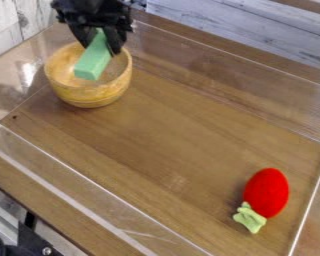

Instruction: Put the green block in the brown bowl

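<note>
Slanting lengthwise, green block [92, 60] points toward tool [101, 34].

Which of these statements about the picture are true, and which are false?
1. The green block is over the brown bowl. True.
2. The red strawberry toy lies inside the bowl. False: it lies on the wooden table, away from the bowl.
3. The gripper is at the upper end of the block. True.
4. The strawberry's leafy stub is dark blue. False: it is pale green.
5. The bowl stands upright, with its opening facing up. True.
</note>
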